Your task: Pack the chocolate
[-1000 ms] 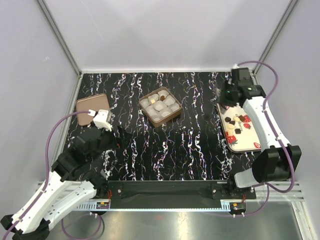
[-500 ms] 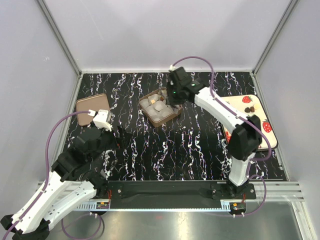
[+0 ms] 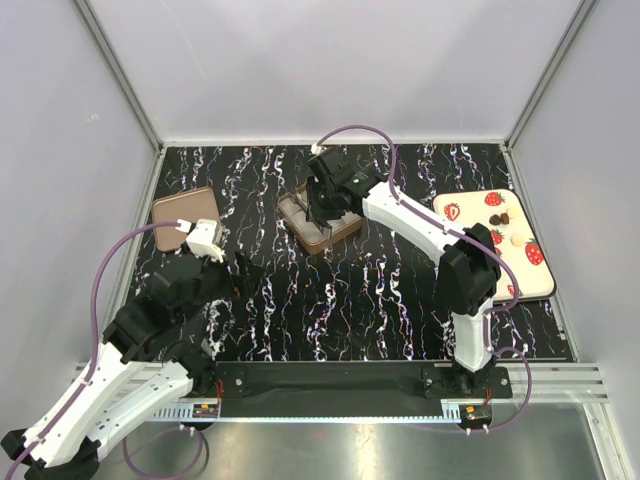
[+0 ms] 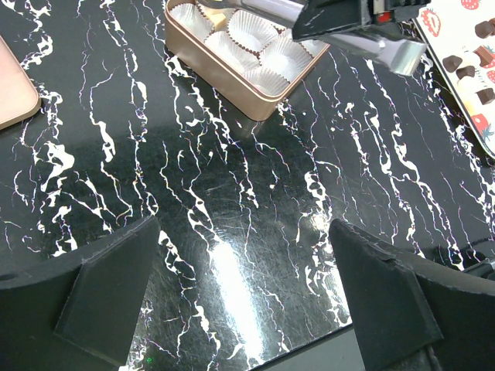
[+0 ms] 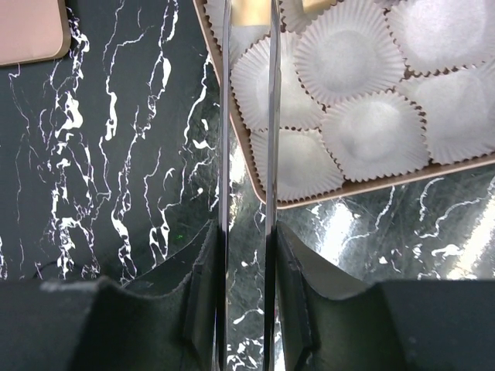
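Note:
Several small dark and pale chocolate pieces [image 3: 505, 218] lie on the white strawberry-print tray [image 3: 468, 207] at the right; they also show in the left wrist view [image 4: 466, 68]. The copper box [image 3: 345, 231] holds white paper cups [image 5: 348, 54], and a tan piece [image 4: 220, 10] lies at its far side. My right gripper [image 3: 326, 198] is shut on metal tongs [image 5: 271, 116], which reach over the box's left part. The tong tips are out of the right wrist view, so I cannot tell whether they hold a piece. My left gripper [image 4: 247, 301] is open and empty over bare table, nearer than the box.
The box's copper lid [image 3: 181, 209] lies flat at the far left and also shows in the right wrist view [image 5: 29, 31]. The table is black marble-patterned, walled on three sides. The right arm stretches across from the tray side to the box.
My right arm has swung left from the strawberry tray to over the box, carrying the tongs. The left arm has not moved.

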You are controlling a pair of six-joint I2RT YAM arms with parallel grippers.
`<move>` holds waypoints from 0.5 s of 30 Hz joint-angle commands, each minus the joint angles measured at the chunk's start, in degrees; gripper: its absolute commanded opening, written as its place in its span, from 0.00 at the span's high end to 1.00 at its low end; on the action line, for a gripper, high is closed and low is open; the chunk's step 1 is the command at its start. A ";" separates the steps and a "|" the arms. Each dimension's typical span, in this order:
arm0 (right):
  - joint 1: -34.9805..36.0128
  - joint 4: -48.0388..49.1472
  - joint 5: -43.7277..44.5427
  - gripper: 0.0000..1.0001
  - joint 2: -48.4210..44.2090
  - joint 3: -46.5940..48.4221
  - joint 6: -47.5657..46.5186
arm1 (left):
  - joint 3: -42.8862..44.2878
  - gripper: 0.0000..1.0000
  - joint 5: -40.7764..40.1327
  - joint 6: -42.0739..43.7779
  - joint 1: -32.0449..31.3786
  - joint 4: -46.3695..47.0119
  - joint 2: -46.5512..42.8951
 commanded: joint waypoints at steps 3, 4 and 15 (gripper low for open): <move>0.83 4.43 -0.64 0.68 1.55 2.76 1.89 | -0.06 0.01 -0.65 0.49 -0.02 2.68 -0.40; 0.91 4.87 -0.72 0.68 1.73 2.76 2.06 | -0.06 0.01 -0.65 0.49 -0.02 2.68 -0.31; 1.00 6.19 -1.16 0.60 3.14 2.40 3.12 | -0.14 0.01 -0.65 0.48 -0.02 2.59 -0.40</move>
